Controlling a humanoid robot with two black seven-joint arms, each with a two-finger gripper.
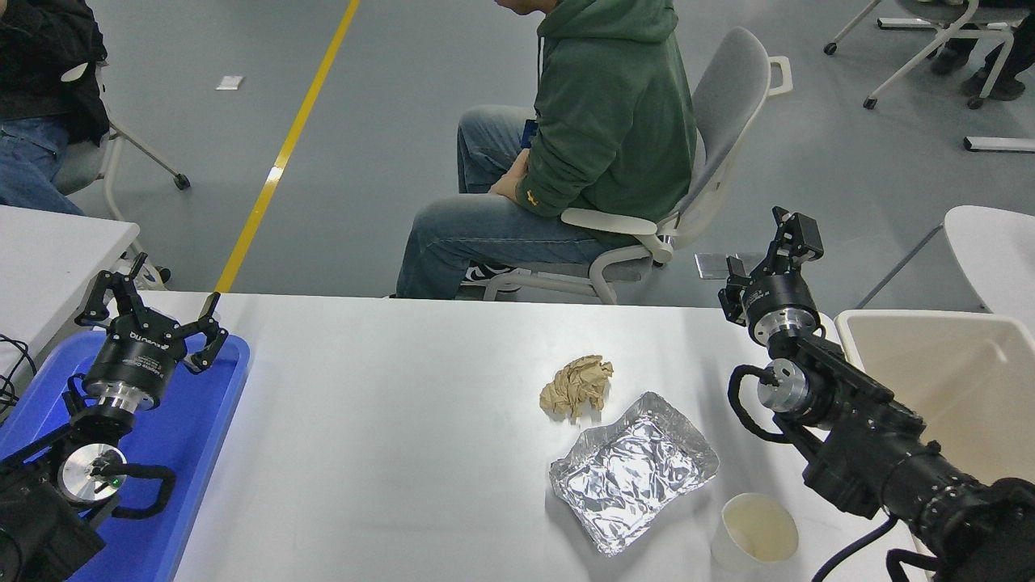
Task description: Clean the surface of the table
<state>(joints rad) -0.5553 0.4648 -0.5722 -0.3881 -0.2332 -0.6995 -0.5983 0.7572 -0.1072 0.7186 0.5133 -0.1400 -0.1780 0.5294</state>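
Observation:
The table surface (388, 453) is a wide glossy white tabletop. On its right half lie a crumpled brown paper ball (576, 386), a crinkled foil tray (631, 473) and a white paper cup (756, 529) near the front edge. My right gripper (764, 259) is open and empty, raised over the table's far right edge, behind and to the right of the paper ball. My left gripper (154, 311) is open and empty, parked over the blue tray (202, 453) at the lower left.
A beige rectangular bin (946, 380) stands at the right, beside my right arm. A person in a green hoodie (614, 121) sits on a chair beyond the far edge. Smaller white tables show at the left edge (48, 250) and the right edge (994, 250).

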